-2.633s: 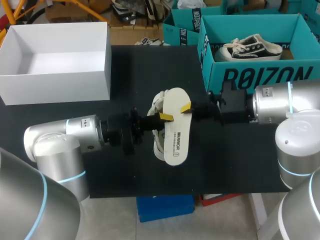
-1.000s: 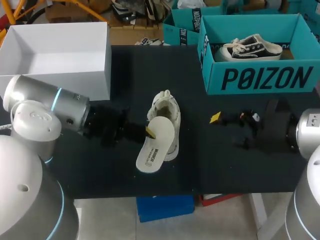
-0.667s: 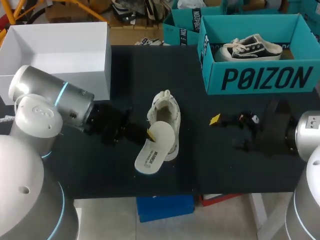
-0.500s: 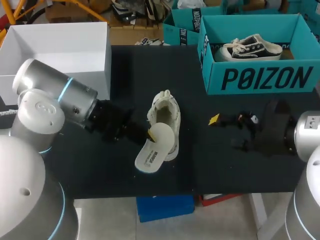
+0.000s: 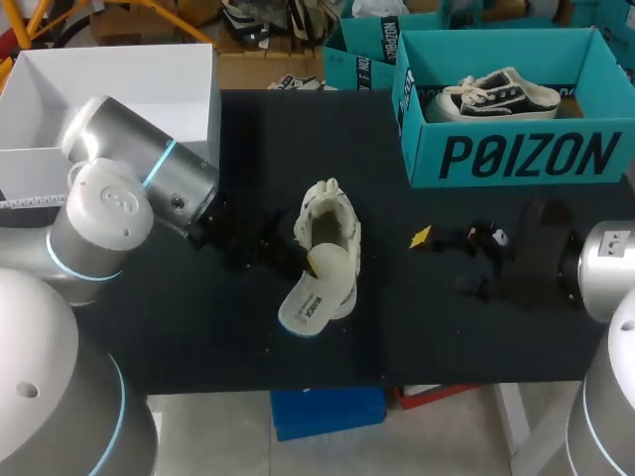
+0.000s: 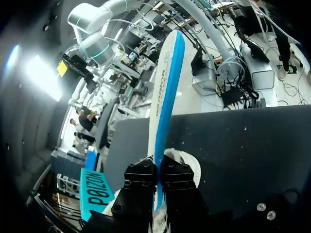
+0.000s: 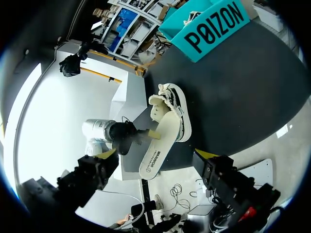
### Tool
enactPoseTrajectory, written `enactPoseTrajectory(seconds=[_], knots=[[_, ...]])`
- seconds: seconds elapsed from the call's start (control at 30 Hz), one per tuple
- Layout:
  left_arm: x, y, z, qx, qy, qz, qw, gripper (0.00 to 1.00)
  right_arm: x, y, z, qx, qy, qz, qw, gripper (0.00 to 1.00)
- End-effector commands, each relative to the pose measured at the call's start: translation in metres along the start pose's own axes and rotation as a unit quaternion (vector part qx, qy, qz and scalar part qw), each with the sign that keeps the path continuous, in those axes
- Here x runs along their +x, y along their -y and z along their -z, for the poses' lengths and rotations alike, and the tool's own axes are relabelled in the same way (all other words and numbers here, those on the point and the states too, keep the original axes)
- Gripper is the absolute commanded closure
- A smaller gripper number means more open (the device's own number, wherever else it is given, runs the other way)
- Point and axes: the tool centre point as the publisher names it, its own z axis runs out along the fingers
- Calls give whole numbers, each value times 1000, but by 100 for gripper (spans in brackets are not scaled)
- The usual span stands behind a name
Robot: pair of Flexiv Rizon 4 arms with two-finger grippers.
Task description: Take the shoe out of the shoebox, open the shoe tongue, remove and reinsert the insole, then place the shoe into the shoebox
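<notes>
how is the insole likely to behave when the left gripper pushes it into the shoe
Probably light: the left gripper holds the insole near one end alone. It looks thin, seen edge-on, and slightly bowed, so it will likely flex rather than stay stiff against the shoe. Pinched at one spot, it may pivot.

Cream sneaker [image 5: 333,220], white insole [image 5: 310,303] edged blue, black table [image 5: 417,327] underneath; teal shoebox [image 5: 516,154] at one o'clock, white shoebox [image 5: 119,99] at ten o'clock.

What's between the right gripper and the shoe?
Nothing: the head view shows bare black table between the right gripper and the shoe; its jaws stand open.
</notes>
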Motion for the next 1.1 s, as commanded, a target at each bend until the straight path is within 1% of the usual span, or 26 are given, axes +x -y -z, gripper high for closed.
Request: enactPoseTrajectory(seconds=[0.03, 0.2, 0.27, 0.43, 0.6, 0.73, 0.97, 1.1], knots=[[-6, -11, -6, -1, -14, -5, 1000, 100, -5, 0, 25, 5, -7, 1, 1000, 0], [-8, -20, -2, -14, -21, -8, 1000, 100, -5, 0, 25, 5, -7, 1, 1000, 0], [-11, -18, 2, -19, -23, -11, 1000, 100, -5, 0, 25, 5, -7, 1, 1000, 0], [-12, -16, 5, -23, -31, -12, 999, 100, -5, 0, 25, 5, -7, 1, 1000, 0], [-4, -19, -2, -16, -51, -3, 999, 100, -5, 0, 25, 5, -7, 1, 1000, 0], [-2, -20, -5, -13, -62, -4, 998, 100, -5, 0, 25, 5, -7, 1, 1000, 0], [-4, -32, -2, -33, -81, -13, 996, 100, -5, 0, 25, 5, -7, 1, 1000, 0], [-5, -42, 0, -49, -81, -15, 995, 100, -5, 0, 25, 5, -7, 1, 1000, 0]])
